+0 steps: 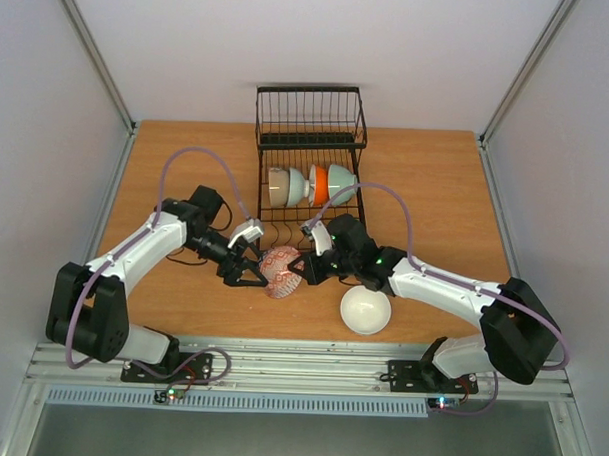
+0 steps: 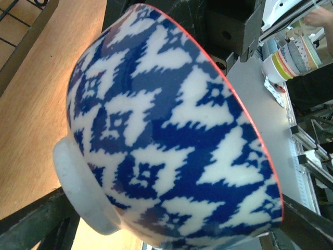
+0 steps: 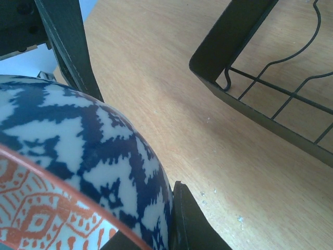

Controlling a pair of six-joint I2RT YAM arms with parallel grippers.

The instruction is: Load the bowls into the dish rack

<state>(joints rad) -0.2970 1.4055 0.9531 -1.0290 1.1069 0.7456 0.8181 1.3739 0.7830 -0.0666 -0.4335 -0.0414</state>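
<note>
A patterned bowl (image 1: pixel 281 270), blue and white outside and orange-patterned inside, is held tilted well above the table in front of the dish rack (image 1: pixel 308 118). My right gripper (image 1: pixel 301 268) is shut on its rim; one finger (image 3: pixel 195 224) presses the bowl's outside (image 3: pixel 78 146). My left gripper (image 1: pixel 245 272) is open at the bowl's foot side, and the bowl (image 2: pixel 166 130) fills the left wrist view between its spread fingers (image 2: pixel 31 219). A cream bowl (image 1: pixel 284 186), an orange bowl (image 1: pixel 317 183) and a mint-green bowl (image 1: pixel 341 179) stand on edge in the rack.
A white bowl (image 1: pixel 366 309) sits upright on the wooden table (image 1: pixel 436 193) just under my right forearm. The rack's near corner (image 3: pixel 250 88) lies close to the right of the held bowl. White walls enclose the table.
</note>
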